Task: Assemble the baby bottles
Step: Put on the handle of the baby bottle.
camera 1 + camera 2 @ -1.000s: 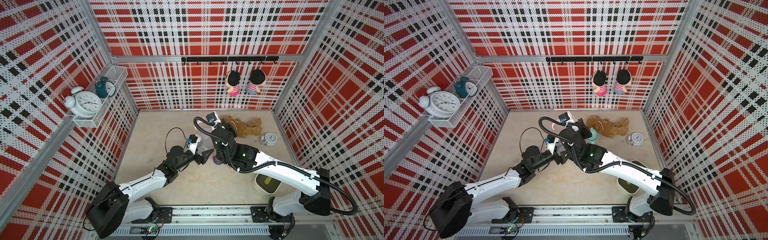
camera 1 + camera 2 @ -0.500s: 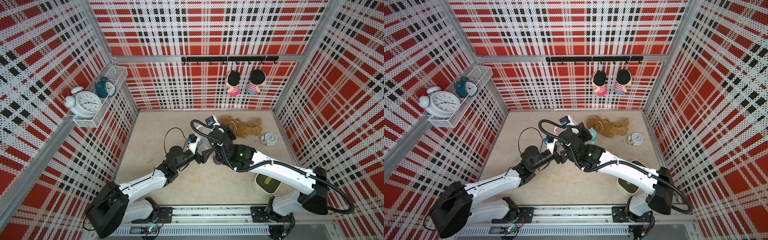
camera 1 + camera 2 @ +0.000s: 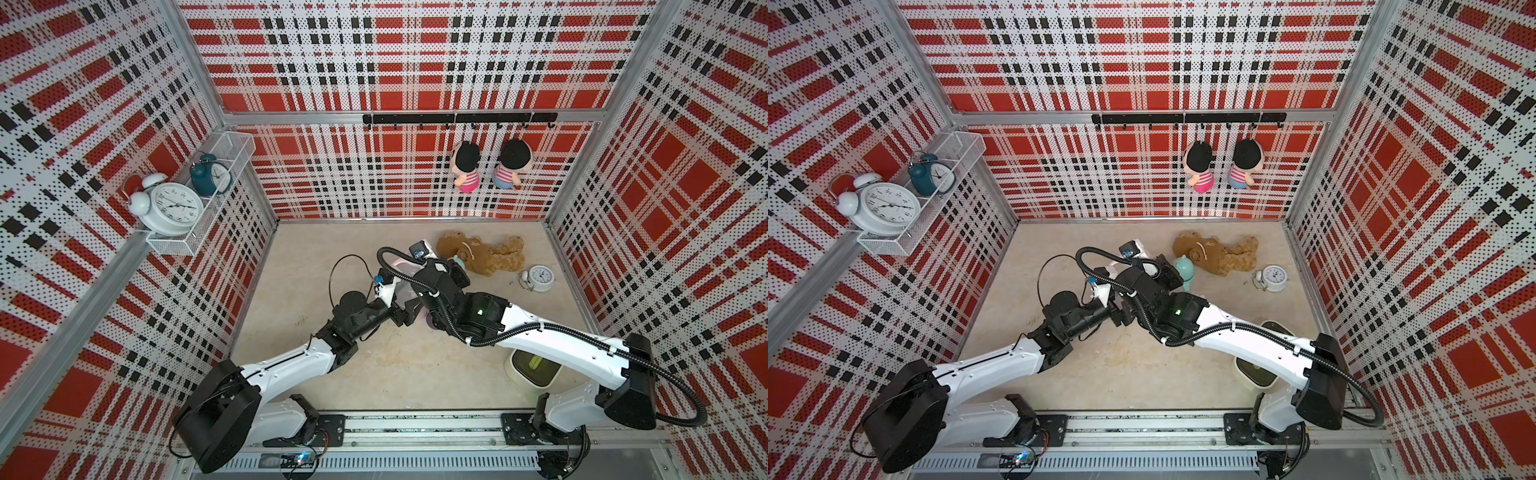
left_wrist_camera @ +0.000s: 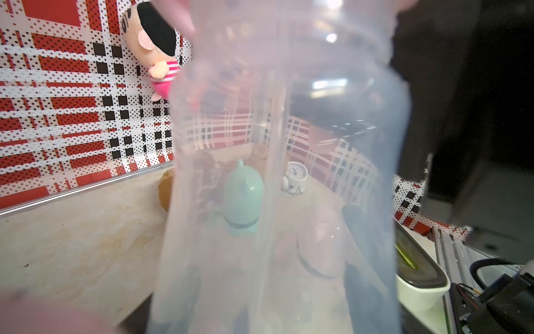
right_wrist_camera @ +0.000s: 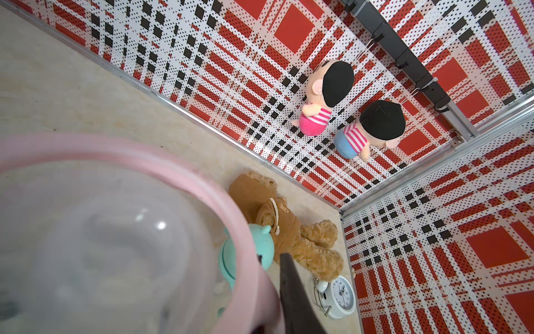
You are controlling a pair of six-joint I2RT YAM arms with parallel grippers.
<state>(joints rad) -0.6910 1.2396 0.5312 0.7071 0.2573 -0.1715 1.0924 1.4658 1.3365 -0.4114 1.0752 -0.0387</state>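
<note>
A clear baby bottle body [image 4: 289, 144] fills the left wrist view, and my left gripper [image 4: 268, 312] is shut on its lower part. In both top views that gripper [image 3: 400, 316] [image 3: 1116, 312] meets the right gripper [image 3: 409, 291] mid-floor. My right gripper [image 5: 271, 303] is shut on a pink handle ring [image 5: 202, 185], which encircles the bottle's top [image 5: 115, 245]. A mint-capped bottle [image 3: 1185, 270] [image 5: 260, 245] stands by the bear. A pink domed cap [image 4: 320, 240] shows through the held bottle.
A brown teddy bear [image 3: 482, 255] lies at the back right, with a small white alarm clock [image 3: 540, 277] beside it. A white bin [image 3: 532, 368] sits under the right arm. A wire shelf with clocks [image 3: 174, 203] and two hung dolls [image 3: 467, 166] are on the walls.
The right wrist has come down a little with the pink ring, over the bottle. The left arm has stayed almost still.
</note>
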